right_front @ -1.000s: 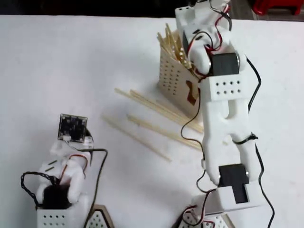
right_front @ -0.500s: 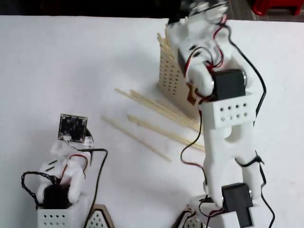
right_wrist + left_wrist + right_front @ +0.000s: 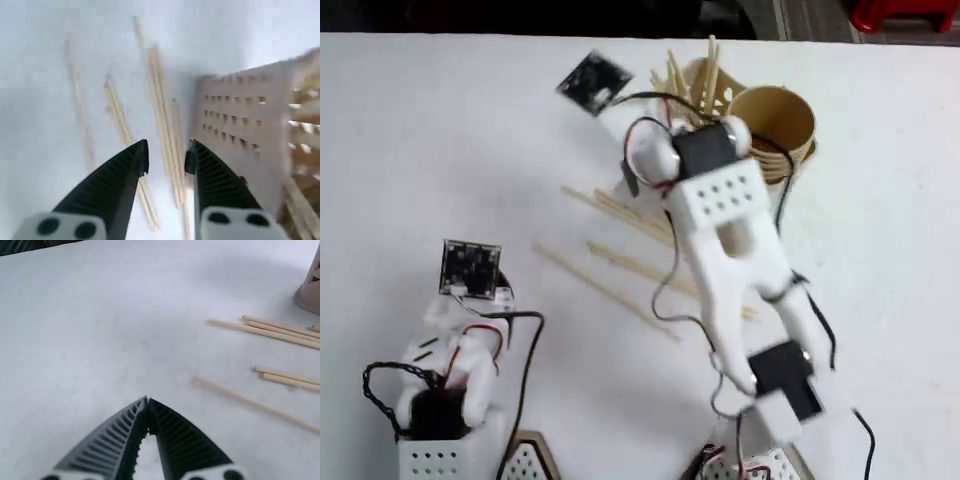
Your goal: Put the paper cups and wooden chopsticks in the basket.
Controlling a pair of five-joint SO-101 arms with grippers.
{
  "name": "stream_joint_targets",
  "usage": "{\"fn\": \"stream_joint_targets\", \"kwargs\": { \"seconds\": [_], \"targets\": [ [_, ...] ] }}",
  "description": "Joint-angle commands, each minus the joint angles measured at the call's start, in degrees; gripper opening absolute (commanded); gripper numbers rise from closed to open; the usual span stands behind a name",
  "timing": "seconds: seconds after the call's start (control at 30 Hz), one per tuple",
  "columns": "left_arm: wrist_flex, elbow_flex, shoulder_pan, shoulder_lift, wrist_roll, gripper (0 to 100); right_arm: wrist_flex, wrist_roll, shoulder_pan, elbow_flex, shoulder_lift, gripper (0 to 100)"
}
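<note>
Down at the near-left edge of the flat white table (image 3: 410, 130), the left gripper (image 3: 148, 401) rests with its black ribbed jaws together on nothing. A broad stretch of tabletop separates it from the thin pale wooden chopsticks (image 3: 610, 285) lying loose mid-table. The right gripper (image 3: 166, 156) hangs over their far ends, jaws apart, just beside the perforated beige basket (image 3: 240, 130). Brown paper cups (image 3: 775, 118) rise from the basket near the far edge.

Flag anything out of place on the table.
Several wooden chopsticks lie scattered flat on the table, beside the basket instead of in it. Nothing looks damaged or spilled otherwise.
</note>
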Motion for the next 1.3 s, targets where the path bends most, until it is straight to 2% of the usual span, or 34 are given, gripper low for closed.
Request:
{"fn": "stream_joint_targets", "kwargs": {
  "seconds": [0.0, 0.3, 0.5, 0.67, 1.0, 1.13, 1.27],
  "targets": [
    [-1.3, -0.2, -1.1, -0.7, -0.4, 3, 0.5, 5.5, -0.6, -0.4, 6.7, 12.7],
    [-1.3, -0.2, -1.0, -0.7, -0.4, 3, -2.2, 15.8, -0.5, -0.6, 22.8, 15.3],
    [-1.3, -0.2, -1.0, -0.7, -0.4, 3, -8.4, 16.4, -0.1, -0.8, 30.2, 28.9],
    [-1.3, -0.2, -0.8, -0.7, -0.4, 3, -11.6, 19.4, 0.0, -0.8, 32.9, 29.1],
    [-1.3, -0.2, -0.7, -0.7, -0.4, 3, -15.7, 19.5, 2.4, -0.8, 37.0, 29.1],
    [-1.3, -0.2, -0.7, -0.7, -0.4, 3, -13.7, 19.5, 1.8, -0.8, 37.4, 25.6],
    [-1.3, -0.2, -0.7, -0.7, -0.4, 3, -11.1, 19.4, -0.7, -0.4, 37.6, 10.1]
  ]
}}
